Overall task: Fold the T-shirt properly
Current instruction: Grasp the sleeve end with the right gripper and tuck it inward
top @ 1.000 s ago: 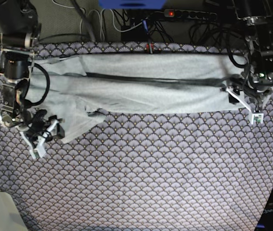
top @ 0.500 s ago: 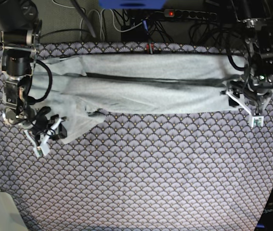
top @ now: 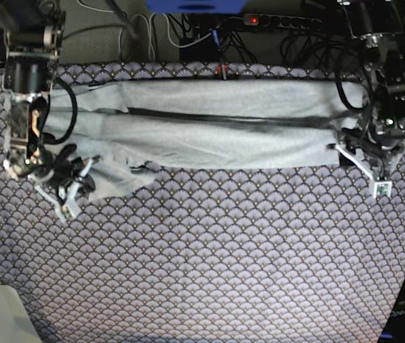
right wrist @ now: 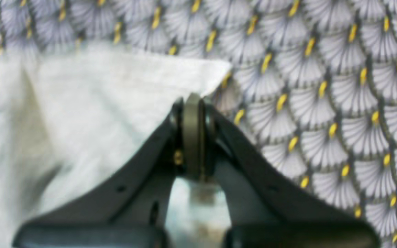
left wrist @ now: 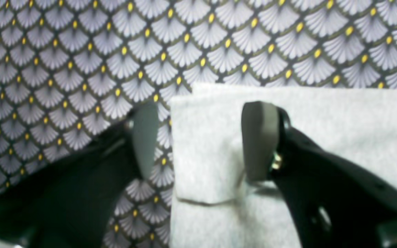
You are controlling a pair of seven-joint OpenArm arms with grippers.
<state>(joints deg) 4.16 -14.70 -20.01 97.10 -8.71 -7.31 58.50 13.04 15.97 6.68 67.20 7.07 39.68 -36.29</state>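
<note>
**Both end effectors at the near corners of the half-folded shirt**

In the left wrist view, the left end effector [left wrist: 198, 141] stands open. One pad hangs over the light heather-grey cotton T-shirt [left wrist: 322, 137] and the other over the dark scallop-patterned tablecloth [left wrist: 81, 62], so the corner of the cloth lies between them, probably ready to be pinched.

In the right wrist view, the right end effector [right wrist: 192, 137] is closed, its pads pressed together at the edge of the T-shirt's [right wrist: 98, 103] pointed corner. Whether cloth is really caught between them cannot be told.

In the base view, the T-shirt [top: 216, 128] lies as a long band across the far part of the desk [top: 223, 271]. The right end effector [top: 70, 196] is at the bunched sleeve end, and the left end effector [top: 365, 163] is at the opposite corner. This placing suits moving the right end effector's corner alone for the next fold.
</note>
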